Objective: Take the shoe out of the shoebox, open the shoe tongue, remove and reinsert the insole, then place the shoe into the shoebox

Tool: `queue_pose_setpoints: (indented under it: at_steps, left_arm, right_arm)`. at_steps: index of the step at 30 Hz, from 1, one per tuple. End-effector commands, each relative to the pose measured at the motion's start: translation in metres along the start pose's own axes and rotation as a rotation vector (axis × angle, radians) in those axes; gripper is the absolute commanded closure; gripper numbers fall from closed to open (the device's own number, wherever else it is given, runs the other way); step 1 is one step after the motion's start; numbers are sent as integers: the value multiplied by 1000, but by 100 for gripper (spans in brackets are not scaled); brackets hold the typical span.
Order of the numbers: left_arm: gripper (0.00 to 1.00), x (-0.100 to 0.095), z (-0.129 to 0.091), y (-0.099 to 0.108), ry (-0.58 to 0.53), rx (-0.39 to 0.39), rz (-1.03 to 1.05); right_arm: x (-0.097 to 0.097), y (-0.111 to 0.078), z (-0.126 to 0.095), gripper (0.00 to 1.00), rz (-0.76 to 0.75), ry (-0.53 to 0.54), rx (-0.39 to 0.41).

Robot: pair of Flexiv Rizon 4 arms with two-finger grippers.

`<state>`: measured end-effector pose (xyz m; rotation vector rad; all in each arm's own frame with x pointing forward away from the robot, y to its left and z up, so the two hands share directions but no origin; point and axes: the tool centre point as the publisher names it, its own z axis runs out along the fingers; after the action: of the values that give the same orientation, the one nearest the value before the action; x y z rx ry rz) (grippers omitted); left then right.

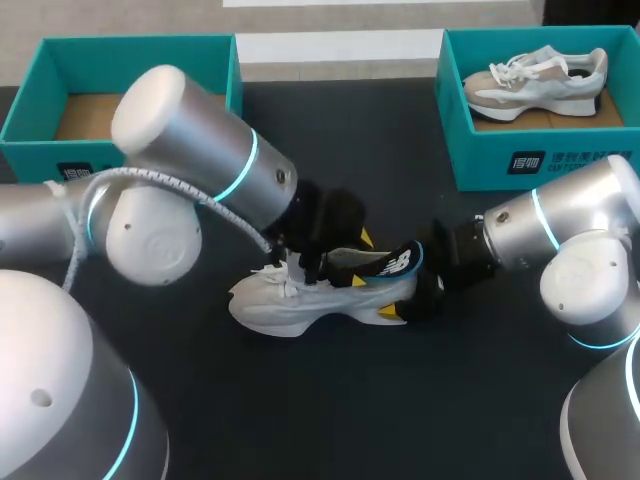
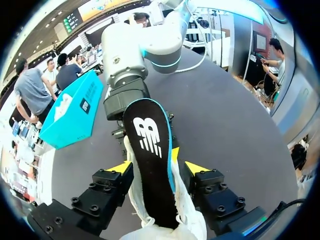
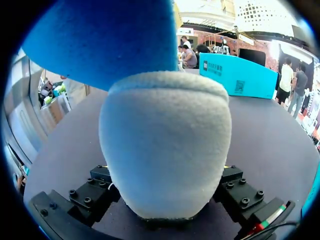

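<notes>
Handling the insole [image 2: 150,140], mid-task. The shoe [image 1: 290,300] lies on its sole near the middle of the worktop [image 1: 400,420], toe toward the left edge and heel toward the right edge, outside both boxes. The robot's right pincer [image 3: 167,192] is pinching the heel from two sides and steadies it on the worktop. The left pincer [image 2: 157,167] straddles the shoe's opening and the insole; its jaws are opening.

The insole stands partly out of the shoe, its heel end raised above the collar and tilted toward the right edge. Whether it is on its way out or back in cannot be read from this moment. In either case the heel clamp should hold firm while the insole travels along the shoe's length at a shallow angle, so that it does not fold. Tongue and laces should be kept clear of the opening. On reinsertion, the forepart should probably reach the toe before the heel end is pressed flat.

The shoe is pale grey-white, with loose white laces and a thick padded heel. The insole is black on top, with a white mark and a bright blue rim and underside.

The teal shoebox [image 1: 120,50] at the far-left corner shows a bare cardboard floor. The second box [image 1: 520,150] at the far-right corner holds another shoe [image 1: 540,85].
</notes>
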<state>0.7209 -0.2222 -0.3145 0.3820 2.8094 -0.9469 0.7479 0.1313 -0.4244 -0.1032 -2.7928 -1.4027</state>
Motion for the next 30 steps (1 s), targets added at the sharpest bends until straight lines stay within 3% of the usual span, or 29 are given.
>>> queue_pose_setpoints:
  at_steps: [1,7,19,22,23,25,27,28,30]
  left_arm:
    - [33,8,2,-1,-57,4,-27]
    - [25,14,6,-9,-104,-9,-44]
    - [29,1,27,-11,-224,-29,-62]
    - [36,-1,29,-10,-227,-27,-73]
    - [47,-2,29,-10,-230,-28,-79]
    - [58,-2,28,-9,-233,-29,-83]
    - [79,-1,27,-7,-231,-28,-88]
    - [100,0,26,-6,-224,-25,-93]
    - [100,0,24,-4,-210,-15,-100]
  right_arm:
    - [-3,-4,12,100,1,0,2]
    - [-3,-4,12,100,1,0,2]
    - [-3,-4,12,100,1,0,2]
    - [-3,-4,12,100,1,0,2]
    - [-3,-4,12,100,1,0,2]
    - [-3,-4,12,100,1,0,2]
    - [-3,-4,12,100,1,0,2]
    - [-3,-4,12,100,1,0,2]
    - [-3,-4,12,100,1,0,2]
